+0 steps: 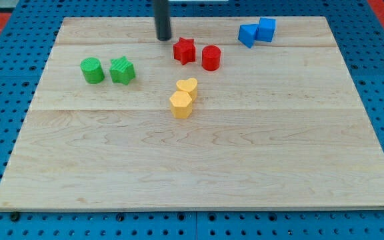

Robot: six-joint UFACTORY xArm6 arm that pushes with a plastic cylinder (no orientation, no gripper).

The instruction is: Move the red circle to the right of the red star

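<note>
The red circle (211, 58) stands on the wooden board (199, 160), just to the view's right of the red star (185, 51) and slightly lower, with a small gap between them. My tip (163, 38) is at the end of the dark rod, near the view's top, up and to the left of the red star, apart from it.
A green circle (92, 70) and a green star (122, 70) sit at the left. A yellow heart (187, 87) and a yellow hexagon (181, 105) touch below the red blocks. Two blue blocks (247, 34) (267, 29) sit at the top right.
</note>
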